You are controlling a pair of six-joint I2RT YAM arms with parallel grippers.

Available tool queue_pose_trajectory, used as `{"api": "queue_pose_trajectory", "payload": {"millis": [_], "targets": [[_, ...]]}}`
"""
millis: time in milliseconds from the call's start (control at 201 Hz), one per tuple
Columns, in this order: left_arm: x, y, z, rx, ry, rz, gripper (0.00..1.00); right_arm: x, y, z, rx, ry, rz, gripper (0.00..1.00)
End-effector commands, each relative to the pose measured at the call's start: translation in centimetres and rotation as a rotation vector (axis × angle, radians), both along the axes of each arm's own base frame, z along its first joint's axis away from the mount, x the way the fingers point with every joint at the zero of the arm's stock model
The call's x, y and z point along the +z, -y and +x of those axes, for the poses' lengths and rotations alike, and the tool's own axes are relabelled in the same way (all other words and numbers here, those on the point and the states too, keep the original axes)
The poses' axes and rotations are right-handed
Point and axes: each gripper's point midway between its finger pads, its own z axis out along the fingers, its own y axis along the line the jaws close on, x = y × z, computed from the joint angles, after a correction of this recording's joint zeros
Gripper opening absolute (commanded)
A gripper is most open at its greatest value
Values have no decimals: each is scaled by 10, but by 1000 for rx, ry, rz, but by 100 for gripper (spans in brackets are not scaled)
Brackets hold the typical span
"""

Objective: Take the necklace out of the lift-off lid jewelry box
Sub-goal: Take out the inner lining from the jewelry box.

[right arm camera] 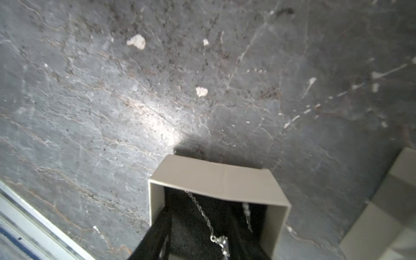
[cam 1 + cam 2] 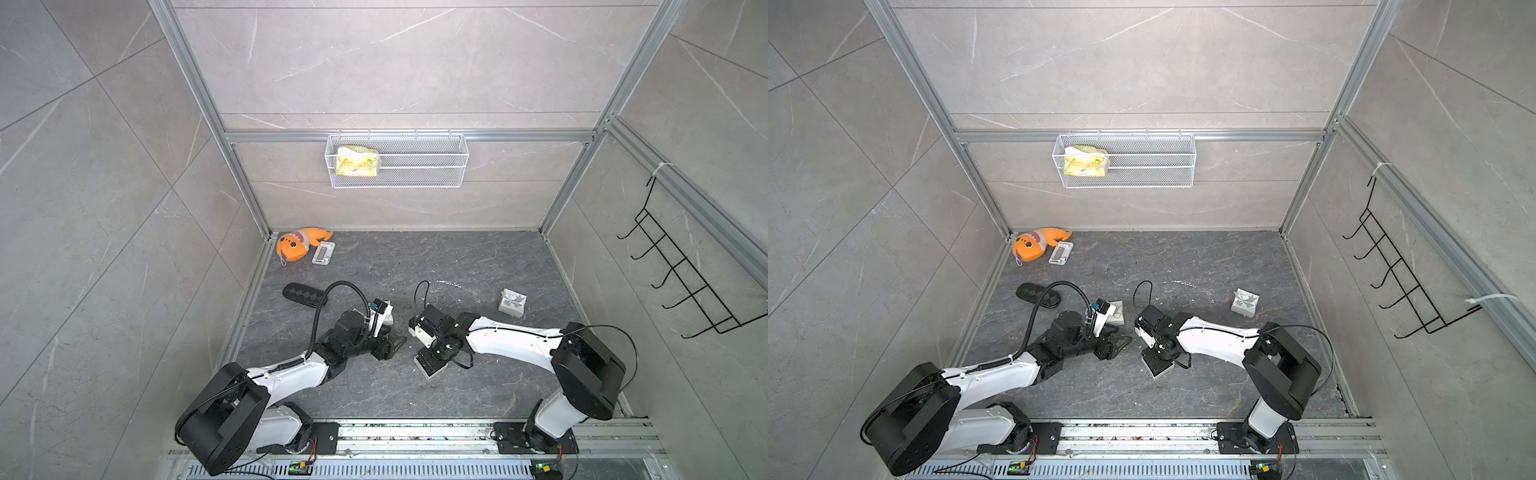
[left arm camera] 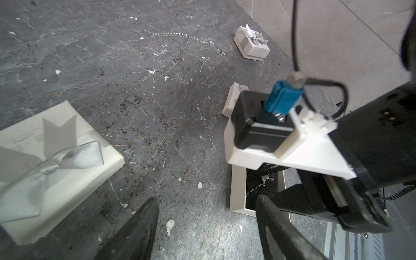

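Note:
The jewelry box (image 1: 216, 175) stands open on the dark table, a beige base with a black lining, also seen in both top views (image 2: 432, 370) (image 2: 1158, 370). The silver necklace (image 1: 202, 213) lies inside it, pendant toward the jaws. My right gripper (image 1: 202, 247) reaches down into the box, its fingers (image 1: 155, 236) parted on either side of the pendant. The lid (image 3: 45, 157), with a silver bow, lies on the table beside my left gripper (image 3: 206, 229). That gripper is open and holds nothing, and hovers between lid and box (image 3: 238, 191).
A second, closed gift box (image 2: 513, 303) stands at the right. Another chain (image 3: 186, 36) lies loose on the table behind the arms. A black oval case, an orange plush fish (image 2: 297, 245) and a small white frame (image 2: 323, 253) are at the back left.

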Motion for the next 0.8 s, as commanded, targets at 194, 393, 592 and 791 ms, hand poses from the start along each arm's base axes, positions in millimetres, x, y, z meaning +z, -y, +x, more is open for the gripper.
{"api": "queue_pose_trajectory", "payload": {"millis": [194,393,592,791], "targets": [[10,-5,-4,13,23,-3,71,-23,9,-1,-12,4,-99,34],[-3,-4,-9,7,-12,27,71,-33,13,1,-53,5,-130,14],[-18,16,-16,-12,-36,43,70,-25,0,5,-70,20,-58,5],[-21,41,-10,-21,-48,7,70,-6,-21,5,-63,18,76,1]]}}
